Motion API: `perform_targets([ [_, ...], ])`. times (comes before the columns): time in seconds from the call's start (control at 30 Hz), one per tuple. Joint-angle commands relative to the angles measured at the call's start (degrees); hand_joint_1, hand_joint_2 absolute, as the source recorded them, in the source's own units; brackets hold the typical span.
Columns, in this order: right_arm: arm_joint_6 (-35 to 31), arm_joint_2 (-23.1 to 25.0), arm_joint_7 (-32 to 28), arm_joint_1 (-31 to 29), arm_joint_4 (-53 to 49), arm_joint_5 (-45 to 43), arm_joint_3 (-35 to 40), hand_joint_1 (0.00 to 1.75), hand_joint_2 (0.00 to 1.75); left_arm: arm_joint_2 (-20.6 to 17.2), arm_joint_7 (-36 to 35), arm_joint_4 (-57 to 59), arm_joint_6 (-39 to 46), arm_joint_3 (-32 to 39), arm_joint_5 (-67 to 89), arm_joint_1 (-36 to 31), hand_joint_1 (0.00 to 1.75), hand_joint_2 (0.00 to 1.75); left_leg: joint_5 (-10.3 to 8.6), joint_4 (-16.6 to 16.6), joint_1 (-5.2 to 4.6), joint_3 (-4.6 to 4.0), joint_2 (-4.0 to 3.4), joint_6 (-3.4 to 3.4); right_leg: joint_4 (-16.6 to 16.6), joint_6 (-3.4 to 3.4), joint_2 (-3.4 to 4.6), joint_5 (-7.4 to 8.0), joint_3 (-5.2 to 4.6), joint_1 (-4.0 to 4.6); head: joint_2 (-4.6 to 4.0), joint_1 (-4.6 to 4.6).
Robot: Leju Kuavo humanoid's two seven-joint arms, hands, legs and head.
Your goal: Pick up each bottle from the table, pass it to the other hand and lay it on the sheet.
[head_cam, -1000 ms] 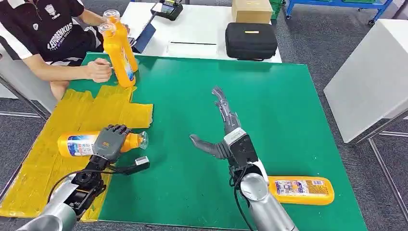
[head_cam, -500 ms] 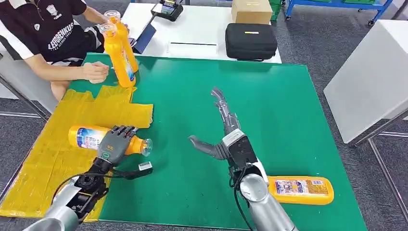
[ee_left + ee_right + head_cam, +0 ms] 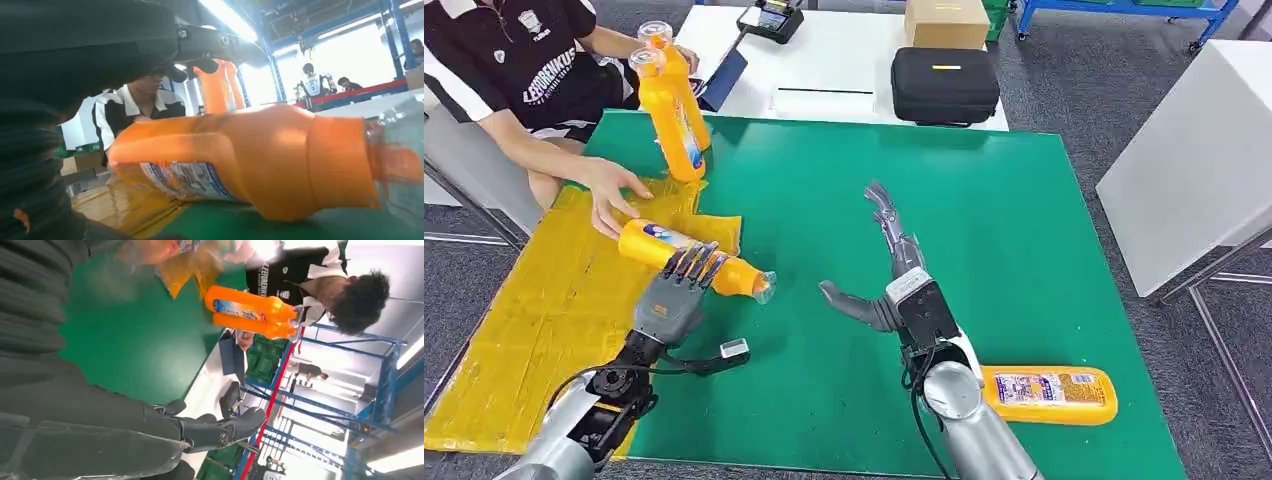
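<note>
An orange bottle [image 3: 686,262] lies slanted across the inner edge of the yellow sheet [image 3: 534,310], its clear cap over the green mat. My left hand [image 3: 672,298] has its fingers stretched out over the bottle's middle, touching it without wrapping it; the left wrist view shows the bottle [image 3: 260,160] lying under the fingers [image 3: 215,45]. A person's hand [image 3: 612,195] touches the bottle's base. My right hand [image 3: 892,278] hovers open at mid-table, thumb out, holding nothing. Another orange bottle [image 3: 1049,394] lies beside my right forearm.
Two orange bottles [image 3: 669,100] stand upright at the far left of the green mat [image 3: 984,220], and the right wrist view shows them too [image 3: 250,312]. A seated person [image 3: 514,70] is at the far left. A black case [image 3: 944,85] sits on the white table behind.
The lying bottle has shifted from the sheet's middle toward the far inner edge, my left hand moving with it. The person's hand came down from the upright bottles onto its base. Right hand unchanged.
</note>
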State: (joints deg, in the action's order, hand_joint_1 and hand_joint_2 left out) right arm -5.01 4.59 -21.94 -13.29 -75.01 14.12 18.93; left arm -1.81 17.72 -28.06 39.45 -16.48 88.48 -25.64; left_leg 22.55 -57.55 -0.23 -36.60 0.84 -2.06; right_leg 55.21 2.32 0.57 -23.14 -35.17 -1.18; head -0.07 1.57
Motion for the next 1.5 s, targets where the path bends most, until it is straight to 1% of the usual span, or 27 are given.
perform_targets([
  [0.03,-3.32,-1.16,0.8,0.15,-1.27,4.32,-1.01,0.0,1.75,3.74,12.74,-6.61,0.55,13.25,-12.28,-0.72,0.0,1.75,0.03,-0.01,0.03,0.04,0.07,0.05,-0.02,-0.05,-0.13,-0.05,0.08,0.04,0.0,0.0],
  [0.07,-3.32,-1.16,0.8,0.15,-1.27,4.32,-1.01,0.0,1.75,3.74,12.74,-6.61,0.55,13.25,-12.28,-0.72,0.0,1.75,0.16,-0.09,0.06,0.21,0.09,0.11,0.04,-0.11,-0.2,-0.18,0.27,0.08,0.0,0.02],
  [0.1,-3.32,-1.16,0.8,0.15,-1.27,4.32,-1.01,0.0,1.75,3.74,12.74,-6.61,0.55,13.25,-12.28,-0.72,0.0,1.75,0.05,-0.03,0.04,0.05,0.06,0.06,-0.01,-0.06,-0.13,-0.06,0.09,0.05,0.0,0.0],
  [0.2,-3.32,-1.16,0.8,0.15,-1.27,4.32,-1.01,0.0,1.75,3.74,12.74,-6.61,0.55,13.25,-12.28,-0.72,0.0,1.75,0.13,-0.02,0.02,0.22,-0.01,0.1,0.0,-0.1,-0.06,-0.12,0.26,0.04,0.0,0.02],
  [0.27,-5.37,-1.8,1.36,0.6,-2.49,7.91,-0.68,0.0,1.75,5.54,19.75,-7.96,0.55,17.95,-18.64,-1.28,0.0,1.75,0.29,-0.08,0.04,0.48,-0.08,0.19,0.06,-0.19,-0.07,-0.27,0.5,0.08,0.0,0.0],
  [0.3,-6.96,-2.4,1.78,0.99,-3.73,11.76,-0.26,0.0,1.75,5.77,22.28,-8.64,0.55,14.46,-29.35,-2.19,0.0,1.75,0.13,-0.04,0.04,0.2,0.03,0.12,0.02,-0.12,-0.13,-0.14,0.26,0.06,0.0,0.0],
  [0.33,-7.31,-2.89,2.13,1.08,-4.33,13.45,-0.23,0.0,1.75,4.57,22.28,-11.69,-0.68,9.36,-37.1,-1.75,0.0,1.75,0.17,-0.09,0.04,0.24,0.11,0.14,0.06,-0.14,-0.24,-0.21,0.31,0.08,0.0,0.02],
  [0.37,-7.82,-3.85,2.69,1.32,-5.67,17.33,0.17,0.0,1.75,1.57,22.28,-19.14,-3.92,1.91,-50.4,-0.36,0.0,1.75,0.1,-0.08,0.03,0.11,0.22,0.11,0.05,-0.1,-0.31,-0.17,0.21,0.06,0.0,0.0],
  [0.4,-8.74,-5.18,3.58,1.17,-6.7,22.2,0.59,0.0,1.75,-0.19,22.28,-26.69,-7.29,-1.08,-58.76,0.85,0.0,1.75,0.19,-0.13,0.06,0.22,0.18,0.14,0.09,-0.14,-0.3,-0.24,0.31,0.1,0.0,0.0],
  [0.43,-9.41,-5.89,4.2,1.06,-7.19,25.11,0.87,0.0,1.75,-0.82,22.28,-30.48,-9.36,-1.52,-62.03,1.65,0.0,1.75,0.12,-0.12,0.06,0.01,0.1,0.1,0.07,-0.1,-0.19,-0.13,0.07,0.08,0.0,0.02],
  [0.47,-9.25,-7.56,5.11,1.14,-8.41,29.69,1.67,0.0,1.75,-1.79,22.28,-37.21,-12.83,-1.76,-66.74,3.27,0.0,1.75,0.21,-0.19,0.06,0.11,0.06,0.13,0.13,-0.13,-0.17,-0.21,0.18,0.09,0.0,0.02],
  [0.5,-8.53,-8.4,5.65,1.4,-9.15,31.18,1.89,0.0,1.75,-2.09,22.28,-39.94,-14.45,-1.65,-68.54,4.06,0.0,1.75,0.16,-0.12,0.08,0.06,-0.02,0.11,0.05,-0.11,-0.08,-0.13,0.12,0.1,0.0,0.0],
  [0.67,-8.53,-8.4,5.65,1.4,-9.15,31.18,1.89,0.0,1.75,-2.09,22.28,-39.94,-14.45,-1.65,-68.54,4.06,0.0,1.75,0.1,-0.02,0.01,0.06,0.0,0.07,-0.01,-0.07,-0.04,-0.07,0.12,0.03,0.0,0.0],
  [0.73,-8.53,-8.4,5.65,1.4,-9.15,31.18,1.89,0.0,1.75,-2.09,22.28,-39.94,-14.45,-1.65,-68.54,4.06,0.0,1.75,0.31,-0.09,0.02,0.39,-0.11,0.16,0.07,-0.16,0.0,-0.25,0.42,0.06,0.0,0.02],
  [0.77,-7.85,-10.89,6.51,2.4,-10.56,35.6,2.85,0.0,1.75,-3.19,22.28,-44.6,-16.67,-2.92,-72.76,5.78,0.0,1.75,0.13,-0.03,0.02,0.13,-0.07,0.09,0.0,-0.09,0.0,-0.08,0.18,0.04,0.0,0.0],
  [0.8,-6.19,-13.38,6.64,3.37,-12.21,37.28,3.13,0.0,1.75,-3.34,22.28,-46.2,-18.9,-3.27,-75.22,6.37,0.0,1.75,0.19,-0.04,0.03,0.22,-0.07,0.12,0.0,-0.12,-0.02,-0.14,0.28,0.07,0.0,0.0],
  [0.93,-0.31,-20.71,4.2,3.12,-14.69,37.3,1.51,0.0,1.75,-0.49,22.28,-47.73,-28.33,0.0,-80.98,6.9,0.0,1.75,0.22,-0.07,0.01,0.24,0.1,0.11,0.02,-0.11,-0.21,-0.22,0.34,0.05,0.0,0.02],
  [1.0,1.91,-22.33,2.11,3.8,-16.04,36.93,0.85,0.0,1.75,0.6,22.28,-45.89,-30.81,0.77,-80.99,6.06,0.0,1.75,0.11,-0.05,-0.02,0.06,0.15,0.05,0.0,-0.05,-0.21,-0.12,0.17,0.01,0.0,0.02],
  [1.03,1.91,-22.33,2.11,3.8,-16.04,36.93,0.85,0.0,1.75,0.6,22.28,-45.89,-30.81,0.77,-80.99,6.06,0.0,1.75,0.23,-0.11,-0.02,0.24,0.18,0.08,0.05,-0.08,-0.29,-0.25,0.37,0.02,0.0,0.04],
  [1.07,4.1,-23.74,-0.35,5.88,-18.33,35.38,-0.93,0.0,1.75,1.76,22.28,-42.53,-32.84,1.29,-80.32,4.39,0.0,1.75,0.12,-0.04,-0.04,0.12,0.12,0.06,-0.01,-0.05,-0.19,-0.13,0.2,0.0,0.0,0.02],
  [1.13,4.43,-24.36,-1.07,6.91,-19.03,35.25,-1.43,0.0,1.75,2.14,22.28,-41.31,-32.97,1.42,-79.95,3.76,0.0,1.75,0.08,-0.02,-0.05,0.09,0.23,0.05,-0.03,-0.05,-0.28,-0.12,0.19,-0.01,0.0,0.0],
  [1.2,6.77,-28.94,-1.89,11.24,-21.99,36.56,-3.1,0.0,1.75,3.71,22.28,-36.87,-34.14,1.79,-78.55,1.97,0.0,1.75,0.08,-0.01,-0.08,0.09,0.22,0.07,-0.02,-0.06,-0.28,-0.12,0.19,-0.03,0.0,0.02],
  [1.27,7.31,-32.02,-3.14,14.97,-23.8,34.51,-5.96,0.0,1.75,4.46,22.28,-36.01,-34.52,1.75,-78.54,1.69,0.0,1.75,0.12,-0.04,-0.04,0.21,0.56,0.09,-0.04,-0.08,-0.65,-0.26,0.41,0.02,0.0,0.04],
  [1.3,8.69,-34.46,-4.36,20.49,-26.59,32.17,-9.18,0.0,1.75,5.04,22.28,-35.1,-34.61,1.7,-78.12,1.84,0.0,1.75,0.07,0.01,-0.07,0.19,0.64,0.06,-0.09,-0.06,-0.72,-0.25,0.37,-0.02,0.0,0.04],
  [1.37,10.8,-35.75,-5.25,28.17,-30.7,30.72,-13.27,0.0,1.75,5.73,22.28,-34.38,-34.89,1.95,-77.86,2.22,0.0,1.75,0.14,-0.02,-0.07,0.27,0.73,0.07,-0.1,-0.03,-0.84,-0.34,0.47,-0.01,0.0,0.04],
  [1.43,9.94,-33.79,-2.61,34.12,-33.94,35.38,-15.83,0.0,1.75,6.42,22.28,-33.45,-35.09,2.67,-77.45,2.27,0.0,1.75,0.25,-0.03,-0.07,0.37,1.0,0.08,-0.08,-0.04,-1.09,-0.48,0.69,-0.01,0.0,0.02],
  [1.5,7.83,-29.44,0.37,36.05,-34.29,39.02,-16.87,0.0,1.75,6.97,22.28,-33.05,-35.8,3.22,-76.96,2.31,0.0,1.75,0.29,0.02,-0.08,0.23,0.71,-0.06,-0.12,0.08,-0.77,-0.37,0.45,-0.02,0.0,0.0],
])
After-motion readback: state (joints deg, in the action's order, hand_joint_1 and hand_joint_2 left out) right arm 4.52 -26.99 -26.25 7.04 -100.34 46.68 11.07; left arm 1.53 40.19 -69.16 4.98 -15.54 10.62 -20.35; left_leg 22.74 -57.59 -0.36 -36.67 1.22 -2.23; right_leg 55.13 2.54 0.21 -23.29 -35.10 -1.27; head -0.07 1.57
